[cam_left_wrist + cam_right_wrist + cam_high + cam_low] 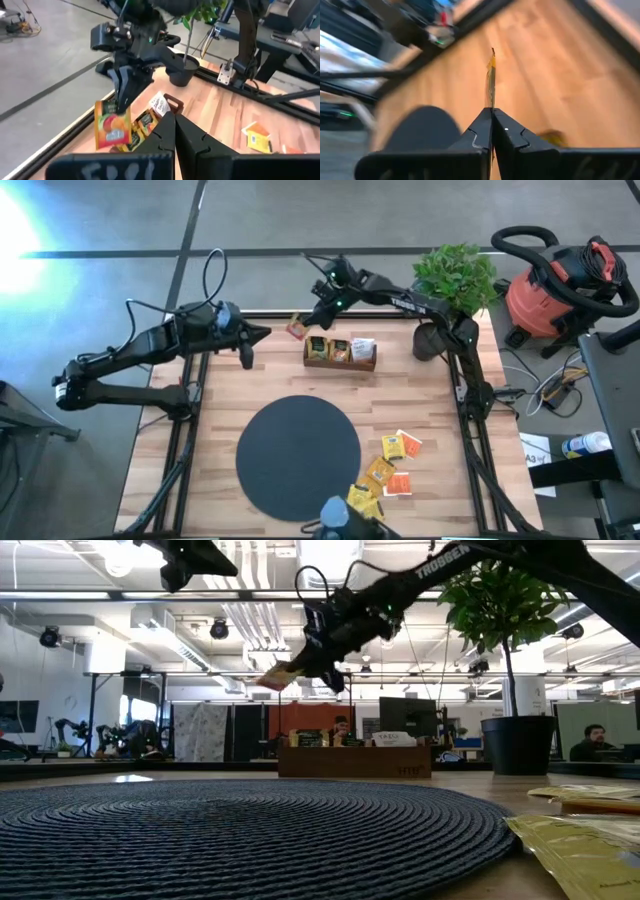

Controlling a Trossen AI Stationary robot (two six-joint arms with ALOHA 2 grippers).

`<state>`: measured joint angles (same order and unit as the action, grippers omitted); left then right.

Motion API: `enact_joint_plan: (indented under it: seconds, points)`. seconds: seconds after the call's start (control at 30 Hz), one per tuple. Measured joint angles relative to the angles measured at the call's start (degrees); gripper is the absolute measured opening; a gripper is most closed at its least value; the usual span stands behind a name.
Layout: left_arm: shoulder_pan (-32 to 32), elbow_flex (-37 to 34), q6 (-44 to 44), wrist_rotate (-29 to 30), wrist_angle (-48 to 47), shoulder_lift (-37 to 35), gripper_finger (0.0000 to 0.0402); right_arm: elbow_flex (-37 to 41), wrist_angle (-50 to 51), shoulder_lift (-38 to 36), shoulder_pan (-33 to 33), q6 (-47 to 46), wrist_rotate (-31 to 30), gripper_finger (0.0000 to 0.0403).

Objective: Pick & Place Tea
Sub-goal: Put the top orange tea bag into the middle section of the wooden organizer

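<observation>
My right gripper (306, 321) reaches over the table's far edge, shut on an orange-red and white tea sachet (112, 125). That sachet is in the air just left of the brown wooden tray (340, 363), which holds other sachets upright. My left gripper (262, 334) hovers shut and empty at the far left, pointing toward the held sachet. Several yellow and orange sachets (390, 468) lie flat on the table, to the right of the black round mat (298, 458). My right gripper pinches the sachet's upper edge (118, 106) between its two fingers (124, 90), which slant down from above. The right wrist view shows the sachet edge-on (491, 80), running straight out from between the fingertips. It hangs clear of table and tray.
A potted plant (452, 285) stands at the table's far right corner. Black frame rails (470, 430) run along the table's sides. A red shop vacuum (555, 290) sits on the floor beyond the right edge. Bare wood lies between the mat and the tray.
</observation>
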<state>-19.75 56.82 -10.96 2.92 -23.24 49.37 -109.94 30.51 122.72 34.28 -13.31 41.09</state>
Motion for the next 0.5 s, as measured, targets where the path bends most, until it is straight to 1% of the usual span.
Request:
enact_joint_plan:
  seconds: [0.07, 0.2, 0.23, 0.3, 0.4, 0.5]
  points:
    - [0.0, 0.0, 1.5, 0.0, -0.1, -0.2, 0.0005, -3.9, 7.5, -0.1, -0.2, 5.2, -4.5, 0.0008]
    - [0.0, 0.0, 4.8, 0.0, 0.0, -0.6, 0.0005, -10.7, 21.6, -0.7, -1.2, 15.2, -15.7, 0.0008]
    - [0.0, 0.0, 5.5, 0.0, 0.0, -0.6, 0.0005, -12.0, 25.2, -0.7, -1.4, 17.2, -17.1, 0.0008]
    - [0.0, 0.0, 6.4, 0.0, 0.0, -0.6, 0.0005, -12.9, 30.5, -0.7, -1.5, 19.5, -17.1, 0.0008]
    - [0.0, 0.0, 7.4, 0.0, 0.0, -0.6, 0.0005, -12.9, 36.8, -0.6, -1.5, 19.8, -17.0, 0.0008]
    - [0.0, 0.0, 8.1, 0.0, 0.0, -0.6, 0.0005, -11.7, 40.2, -0.6, -1.4, 20.5, -17.1, 0.0008]
